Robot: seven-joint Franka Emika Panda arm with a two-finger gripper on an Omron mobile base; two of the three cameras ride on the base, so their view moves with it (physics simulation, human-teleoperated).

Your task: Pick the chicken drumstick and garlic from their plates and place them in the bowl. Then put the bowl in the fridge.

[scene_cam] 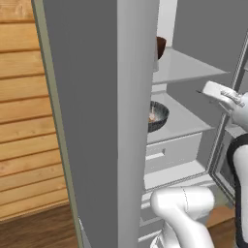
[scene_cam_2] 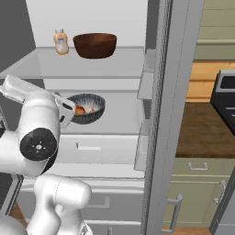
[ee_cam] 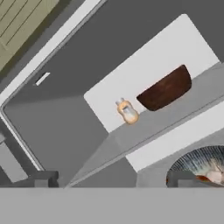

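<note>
Standing open, fridge point(scene_cam_2: 92, 69), tall grey cabinet, door edge filling the near side of the left base view. Inside: pale grey shelves, drawers below. Sitting on the middle shelf point(scene_cam_2: 120, 120): bowl point(scene_cam_2: 87, 108), dark blue-grey streaked outside, white speckled inside, upright, near the shelf's front left part in the right base view. Lying inside the bowl: chicken drumstick point(scene_cam_2: 80, 110), orange-brown, with a pale pinkish bit beside it, likely the garlic point(scene_cam_2: 91, 109), too small to be sure. Resting on the upper shelf point(scene_cam_2: 92, 62): dark brown bowl point(scene_cam_2: 95, 45) and, just beside it to the left, small orange-tan bottle point(scene_cam_2: 60, 42), upright, apart from each other.

Rising from the base, white arm point(scene_cam_2: 36, 137), elbow bent, forearm reaching up and forward into the fridge opening at middle-shelf level. Tilted and rolled, wrist, so the shelves run diagonally across the hand view. Hovering just in front of the bowl, end effector point(ee_cam: 113, 179), fingers point(ee_cam: 43, 178) spread wide, released, grasping nothing, not touching the bowl; right fingertip overlapping the bowl's rim in the hand view. Seen in the left base view, hand point(scene_cam: 218, 94) angled toward the shelf, bowl point(scene_cam: 157, 116) partly hidden behind the door edge.
</note>
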